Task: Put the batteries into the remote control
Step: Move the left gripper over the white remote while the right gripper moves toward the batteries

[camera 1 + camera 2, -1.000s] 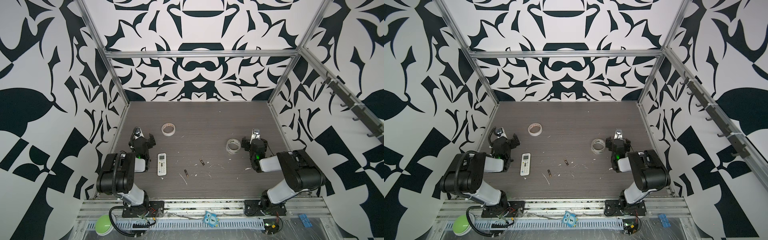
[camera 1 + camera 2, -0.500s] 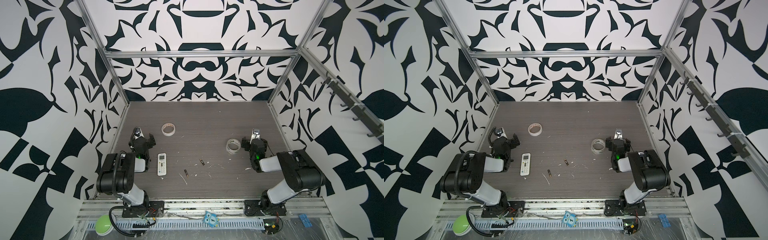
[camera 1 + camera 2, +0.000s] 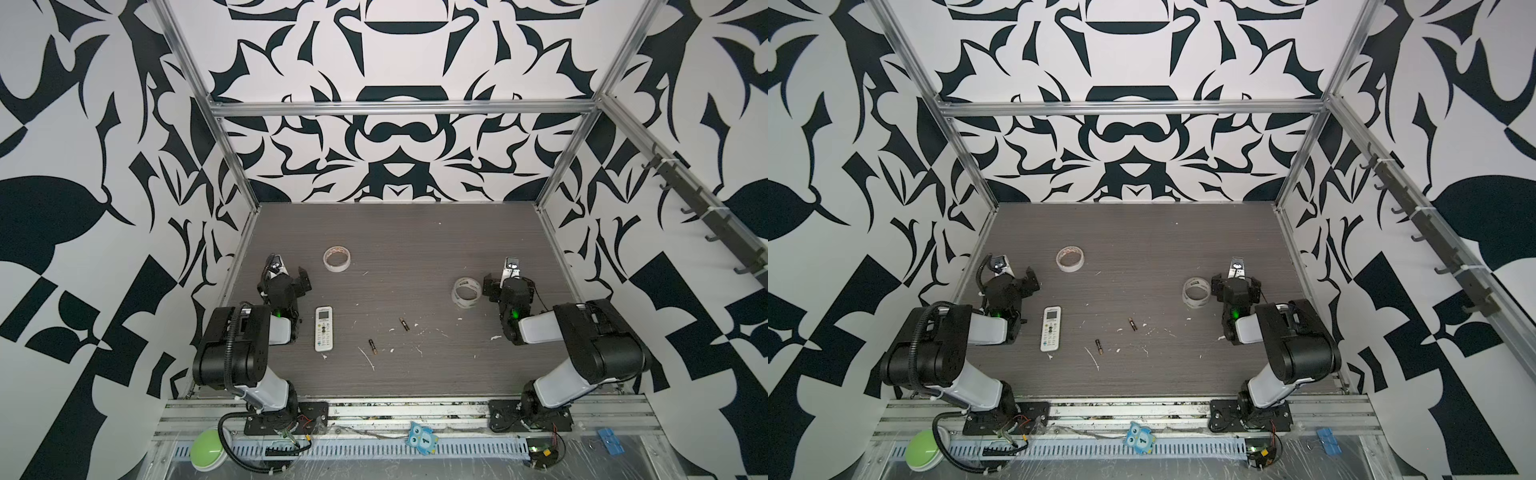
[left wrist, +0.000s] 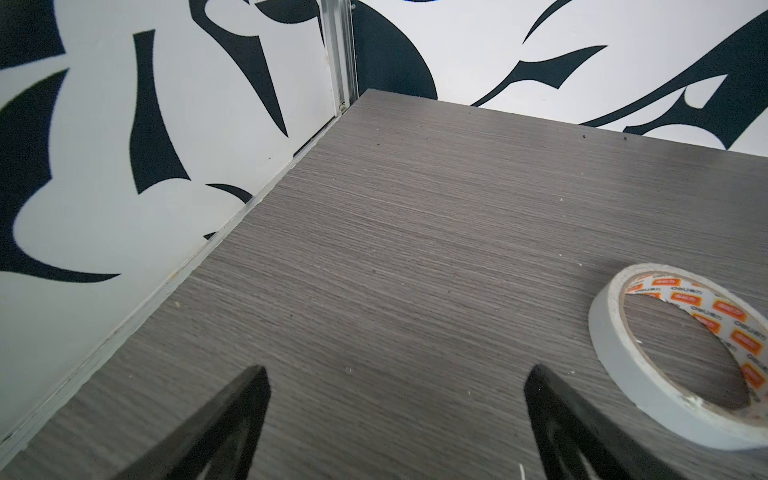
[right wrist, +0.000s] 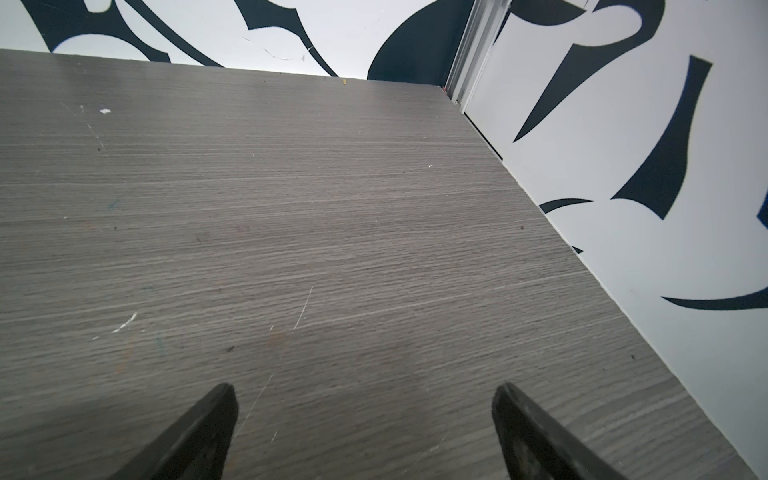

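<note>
The slim white rectangular remote control (image 3: 324,328) lies buttons-up on the grey wood-grain surface (image 3: 395,249), so it likely needs flipping before loading. Two small dark gold-tipped batteries (image 3: 372,346) lie loose near it, toward the right arm. Left end effector (image 4: 392,386), beside the remote, and right end effector (image 5: 361,399), well beyond the batteries, gape empty.

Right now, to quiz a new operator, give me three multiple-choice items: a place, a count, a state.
1. The remote lies: A beside the left arm; B beside the right arm; C at the back wall.
2. Batteries loose on the table: A one; B two; C four.
3. The left gripper and right gripper are: A both open, empty; B both shut; C holding batteries.
Key: 1A, it lies close by that arm; 2B, two dark cylinders mid-table; 3A, jaws stand wide over bare table.
</note>
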